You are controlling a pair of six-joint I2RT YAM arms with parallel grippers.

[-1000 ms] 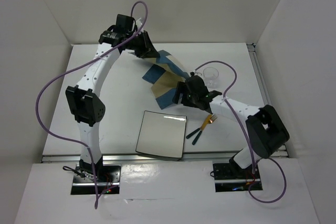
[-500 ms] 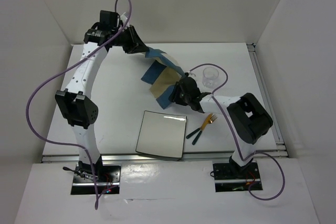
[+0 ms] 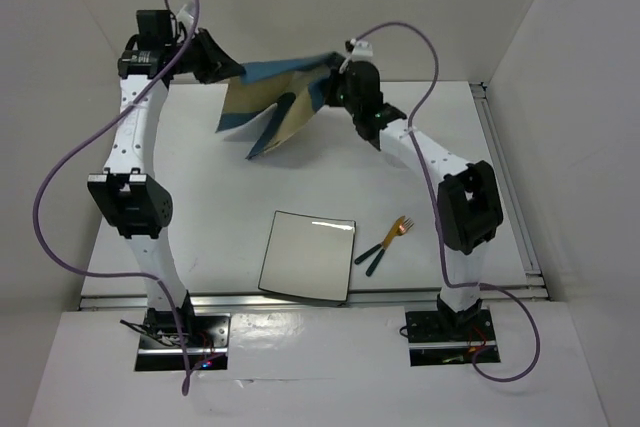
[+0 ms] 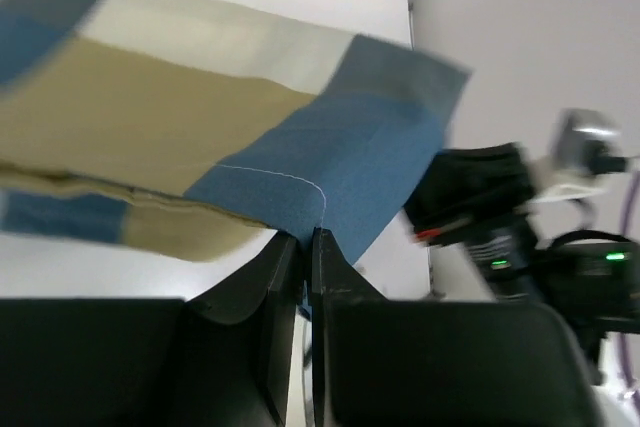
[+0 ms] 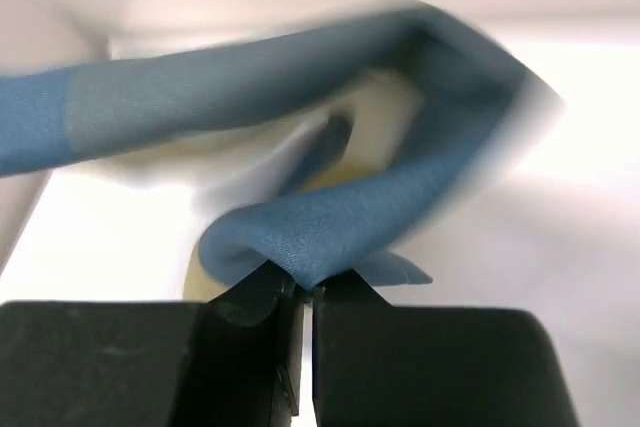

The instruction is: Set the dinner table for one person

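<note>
The blue-and-tan cloth placemat (image 3: 275,97) hangs stretched in the air above the far part of the white dinner table (image 3: 220,197), held between both arms. My left gripper (image 3: 222,69) is shut on its left blue corner (image 4: 330,162), and my right gripper (image 3: 335,82) is shut on a bunched blue fold (image 5: 330,227) at its right end. A tan and blue part sags down toward the table. The square white plate (image 3: 308,255) lies near the front edge. Right of it lie a gold fork (image 3: 392,234) and a dark-handled utensil (image 3: 376,263).
White walls enclose the table on three sides. The right arm's elbow (image 3: 468,209) stands over the right side of the table, and purple cables loop from both arms. The clear glass is hidden behind the right arm.
The right gripper has shut on the placemat. Both arms have risen and swung back and apart, lifting the placemat off the table and spreading it in the air.
</note>
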